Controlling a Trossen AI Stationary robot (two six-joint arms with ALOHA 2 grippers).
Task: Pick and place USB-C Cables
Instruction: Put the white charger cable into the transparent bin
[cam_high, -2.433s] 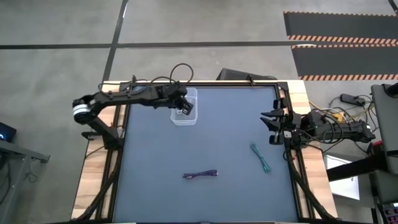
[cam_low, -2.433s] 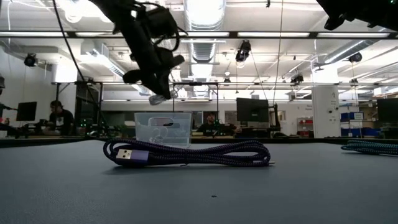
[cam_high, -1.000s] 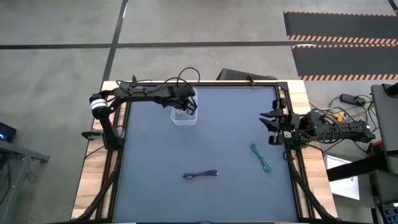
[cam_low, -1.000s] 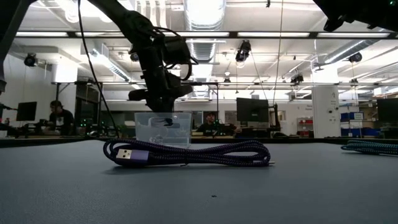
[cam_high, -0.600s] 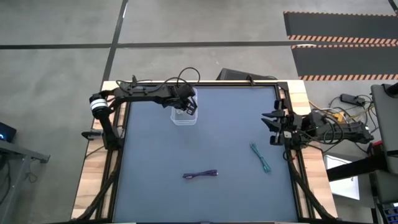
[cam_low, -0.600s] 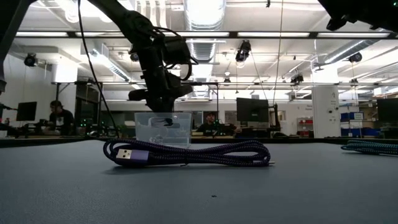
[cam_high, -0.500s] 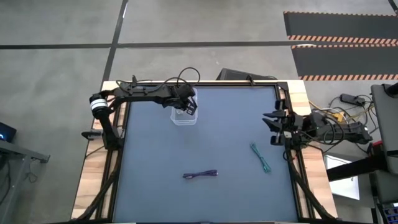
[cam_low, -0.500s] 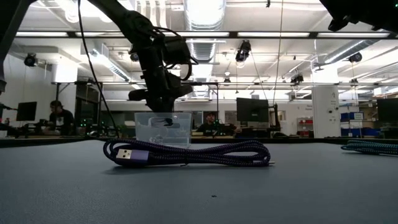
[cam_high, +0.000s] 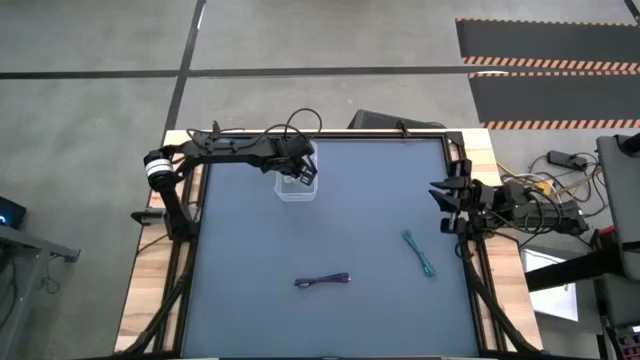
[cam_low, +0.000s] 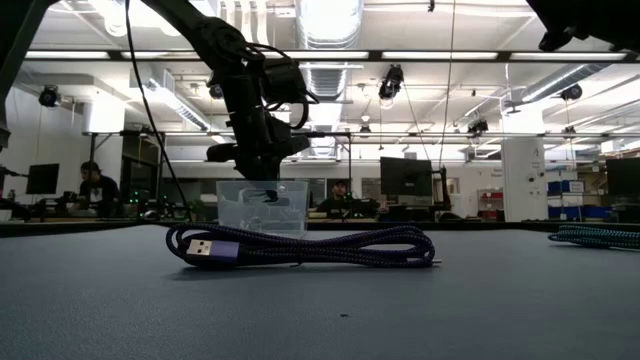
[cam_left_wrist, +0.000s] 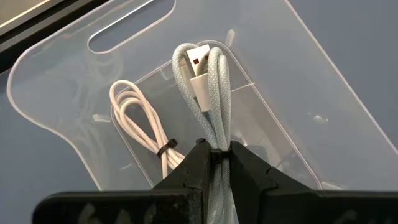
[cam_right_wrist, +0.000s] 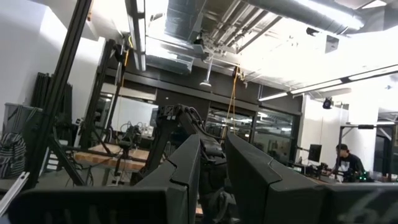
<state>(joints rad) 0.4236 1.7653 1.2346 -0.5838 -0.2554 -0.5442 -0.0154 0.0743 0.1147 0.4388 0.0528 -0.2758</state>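
Two cables lie loose on the tabletop (cam_high: 250, 240): purple cable (cam_high: 322, 281) lower centre, teal cable (cam_high: 420, 253) right. Upper left, left gripper (cam_left_wrist: 213, 154) pinches a white braided cable (cam_left_wrist: 205, 81) inside the clear bin (cam_high: 297, 189), now lower, beside another white cable (cam_left_wrist: 144, 127). Right gripper (cam_high: 447, 206), narrowly parted, has shifted rightward.

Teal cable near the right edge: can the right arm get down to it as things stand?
Probably yes. The teal cable lies alone on bare mat, close to the right tool, which holds nothing. The purple cable lies well clear, and the left tool is busy over the clear bin.
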